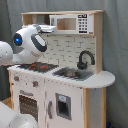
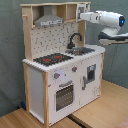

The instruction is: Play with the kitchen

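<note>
My gripper [image 2: 84, 16] reaches up at the microwave cabinet [image 1: 72, 23] of the kitchen [image 2: 62, 70], which stands on the wooden desk [image 2: 100, 115]. I cannot tell how wide the gripper is. The black faucet [image 1: 85, 58] arches over the sink [image 1: 72, 74].

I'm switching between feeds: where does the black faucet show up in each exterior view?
First exterior view: the black faucet stands right of centre, behind the sink, below the microwave cabinet.
Second exterior view: the faucet stands just right of centre, behind the sink, with the arm to its upper right.
Shared landmark: the black-red stovetop lies left of the faucet in both exterior views.
</note>
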Motion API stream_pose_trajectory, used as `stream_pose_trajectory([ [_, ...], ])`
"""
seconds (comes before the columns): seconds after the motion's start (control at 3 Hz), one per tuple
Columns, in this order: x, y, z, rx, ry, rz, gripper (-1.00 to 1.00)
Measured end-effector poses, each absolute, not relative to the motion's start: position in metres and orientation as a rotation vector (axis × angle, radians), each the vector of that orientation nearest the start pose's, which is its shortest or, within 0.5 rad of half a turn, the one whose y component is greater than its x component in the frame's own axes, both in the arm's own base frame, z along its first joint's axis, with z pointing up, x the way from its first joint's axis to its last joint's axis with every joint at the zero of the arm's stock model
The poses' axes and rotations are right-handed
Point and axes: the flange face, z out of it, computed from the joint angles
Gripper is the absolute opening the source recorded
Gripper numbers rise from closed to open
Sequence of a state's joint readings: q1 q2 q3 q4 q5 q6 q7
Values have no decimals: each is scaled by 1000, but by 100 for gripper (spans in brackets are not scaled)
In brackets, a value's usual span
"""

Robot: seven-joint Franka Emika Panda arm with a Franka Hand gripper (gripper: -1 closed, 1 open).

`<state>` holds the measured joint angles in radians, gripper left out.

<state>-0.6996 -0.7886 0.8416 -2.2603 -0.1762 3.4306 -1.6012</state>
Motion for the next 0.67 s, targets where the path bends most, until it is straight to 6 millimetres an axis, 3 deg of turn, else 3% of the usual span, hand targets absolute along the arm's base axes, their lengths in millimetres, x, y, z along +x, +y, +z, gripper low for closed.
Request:
stream_pose_trajectory([
  [0.33,361,226,740,524,1291,708,100],
  [0.67,356,239,746,540,1242,739,100],
])
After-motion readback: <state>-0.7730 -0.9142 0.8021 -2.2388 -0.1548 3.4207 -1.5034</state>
